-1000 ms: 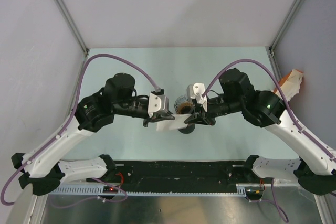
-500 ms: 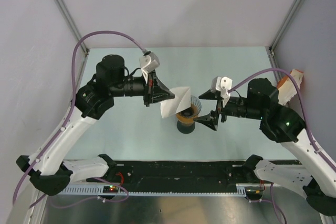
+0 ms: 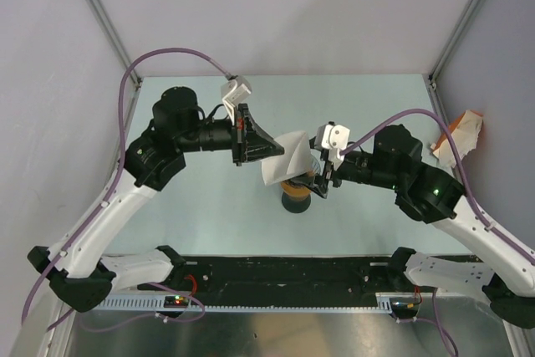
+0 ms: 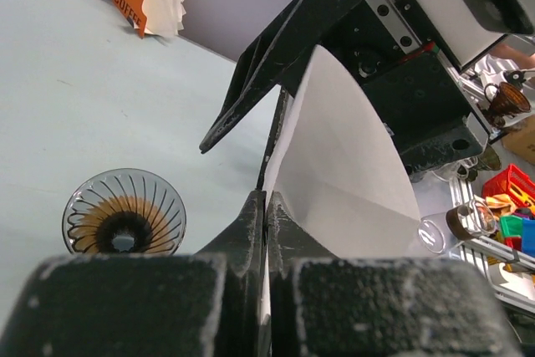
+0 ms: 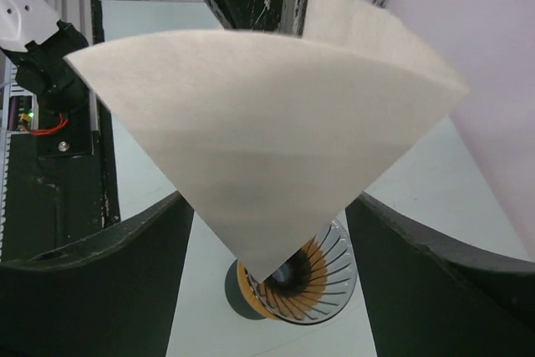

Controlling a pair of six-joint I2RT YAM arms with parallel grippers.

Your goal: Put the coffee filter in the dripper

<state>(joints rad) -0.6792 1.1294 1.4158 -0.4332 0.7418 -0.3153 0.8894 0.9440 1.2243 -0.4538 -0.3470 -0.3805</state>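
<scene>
we saw the right gripper (image 3: 320,175) swing back in to the filter (image 3: 288,159) since the earlier frame. the filter hung point-down above the dripper (image 4: 124,211), its edge pinched by our left gripper (image 3: 269,152), closed tight on the paper. the right jaws stood wide apart on either side of it, holding nothing.

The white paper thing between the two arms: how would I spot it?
Look at the middle of the pale green table, above the clear ribbed funnel. The thin white fan-shaped paper filter hangs there, pinched by the left gripper; the only sheet held in the air.
</scene>
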